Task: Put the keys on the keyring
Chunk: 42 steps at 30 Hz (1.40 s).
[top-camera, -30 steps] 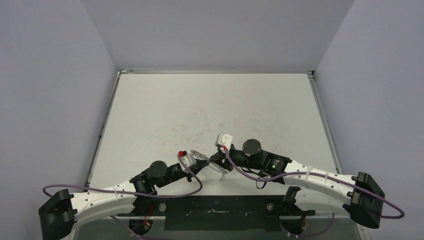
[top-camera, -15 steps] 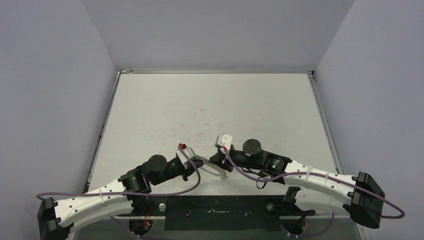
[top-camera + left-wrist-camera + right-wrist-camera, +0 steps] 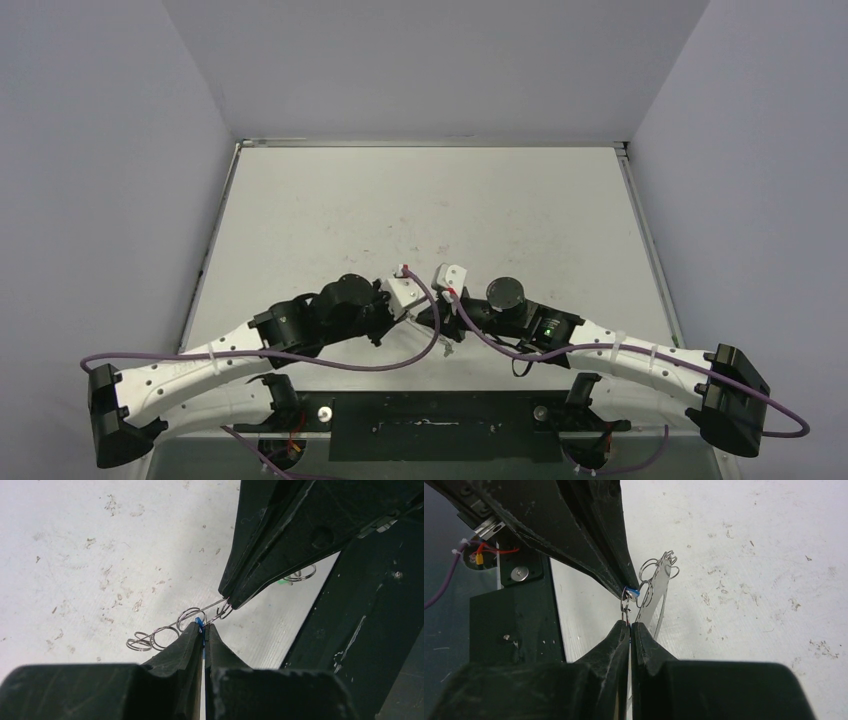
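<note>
In the left wrist view my left gripper [image 3: 202, 627] is shut on the blue key [image 3: 201, 625], of which only the tag's tip shows between the pads. My right gripper [image 3: 229, 601] comes in from the upper right, shut on the thin wire keyring [image 3: 187, 617], whose small loops trail left over the table. A green speck [image 3: 283, 581], perhaps the green key, lies by another loop behind the right fingers. In the right wrist view the right gripper [image 3: 629, 625] pinches the keyring [image 3: 655, 570], and the left gripper [image 3: 626, 592] holds the blue key [image 3: 634, 593] just above it. The two tips nearly touch.
In the top view both grippers meet low in the middle of the white table [image 3: 420, 200], left gripper [image 3: 418, 318] and right gripper [image 3: 441, 324]. The black mounting plate [image 3: 430, 425] runs along the near edge. Purple cables [image 3: 380, 362] loop beside the wrists. Walls enclose three sides.
My left arm has risen a little, its wrist turned, its tip still close to the right gripper's tip. The right arm has hardly moved.
</note>
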{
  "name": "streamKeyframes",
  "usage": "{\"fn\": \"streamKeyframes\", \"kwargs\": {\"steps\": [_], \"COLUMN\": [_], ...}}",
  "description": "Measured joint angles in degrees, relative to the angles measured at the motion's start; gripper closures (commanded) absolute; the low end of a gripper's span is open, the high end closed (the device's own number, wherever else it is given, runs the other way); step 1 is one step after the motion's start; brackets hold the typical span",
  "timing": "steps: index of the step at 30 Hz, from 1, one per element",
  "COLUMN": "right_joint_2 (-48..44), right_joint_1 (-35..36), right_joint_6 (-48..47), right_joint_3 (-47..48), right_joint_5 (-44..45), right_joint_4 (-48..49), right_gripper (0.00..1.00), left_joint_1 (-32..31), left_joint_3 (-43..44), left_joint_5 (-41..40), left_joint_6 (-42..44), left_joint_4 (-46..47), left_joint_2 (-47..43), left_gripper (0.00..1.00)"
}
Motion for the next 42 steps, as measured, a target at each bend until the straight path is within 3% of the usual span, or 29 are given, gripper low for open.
{"fn": "streamKeyframes", "kwargs": {"steps": [7, 22, 32, 42], "right_joint_2": [0.3, 3.1, 3.2, 3.1], "right_joint_1": [0.0, -0.4, -0.4, -0.4], "right_joint_6": [4.4, 11.5, 13.2, 19.1], "right_joint_3": [0.0, 0.7, 0.4, -1.7], "right_joint_5": [0.0, 0.0, 0.2, 0.2], "right_joint_4": [2.1, 7.1, 9.4, 15.4], "right_gripper": [1.0, 1.0, 1.0, 1.0], "left_joint_1": [0.0, -0.3, -0.9, -1.1], "left_joint_3": [5.6, 20.2, 19.1, 5.4], "left_joint_5": [0.1, -6.2, -9.0, -9.2], "left_joint_6": [1.5, -5.2, -1.3, -1.1], "left_joint_4": [-7.6, -25.2, -24.3, -9.5], "left_joint_2": [2.0, 12.1, 11.0, -4.0], "left_gripper": [1.0, 1.0, 1.0, 1.0]}}
